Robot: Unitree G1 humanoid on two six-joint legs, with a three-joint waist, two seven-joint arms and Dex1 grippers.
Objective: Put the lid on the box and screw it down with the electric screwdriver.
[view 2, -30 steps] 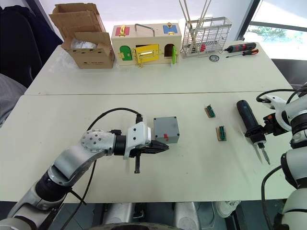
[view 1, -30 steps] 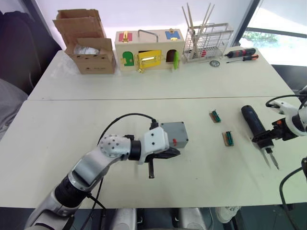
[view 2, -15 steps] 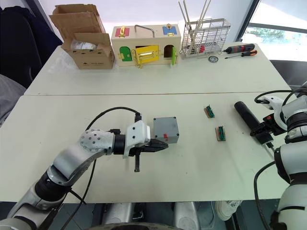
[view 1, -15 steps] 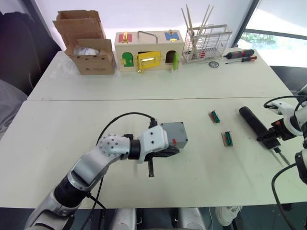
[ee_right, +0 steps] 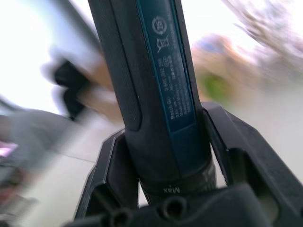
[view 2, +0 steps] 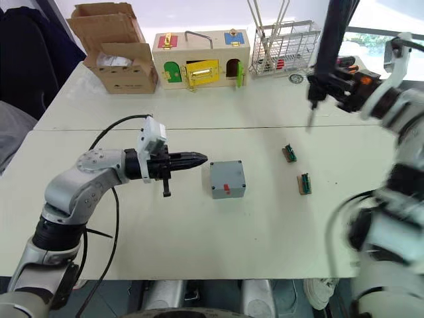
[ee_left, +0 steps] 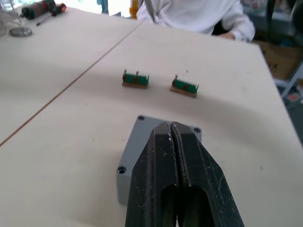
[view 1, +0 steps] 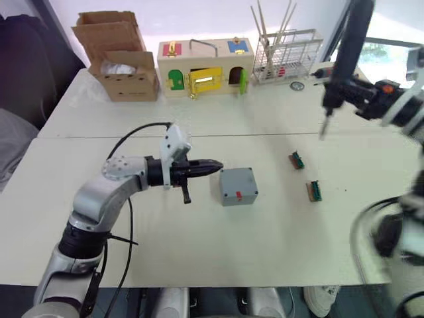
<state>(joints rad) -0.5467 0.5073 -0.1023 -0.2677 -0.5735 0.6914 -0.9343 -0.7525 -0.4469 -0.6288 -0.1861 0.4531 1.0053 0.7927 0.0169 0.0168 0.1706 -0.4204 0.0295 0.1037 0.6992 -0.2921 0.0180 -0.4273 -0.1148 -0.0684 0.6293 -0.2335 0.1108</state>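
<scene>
Lid (view 1: pixel 236 180) already sitting on the box (view 1: pixel 239 195) mid-table, so onto the screwing part. Right gripper (view 2: pixel 336 85) clamped on the screwdriver (view 1: pixel 350 41), held upright, bit down, well away. Left gripper (view 1: pixel 211 166) pinched together, empty, beside the box. Next up, probably: bit over a corner hole.

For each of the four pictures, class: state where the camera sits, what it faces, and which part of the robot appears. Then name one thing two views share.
Left eye: on the head, looking down over the table; left gripper shut, beside the box.
Right eye: same head, same scene; right gripper lifts the screwdriver upright.
Left wrist: along its shut fingers toward the box, two green parts beyond.
Right wrist: along its fingers, clamped on the screwdriver.
Shared: the box, in both eyes and the left wrist.
</scene>
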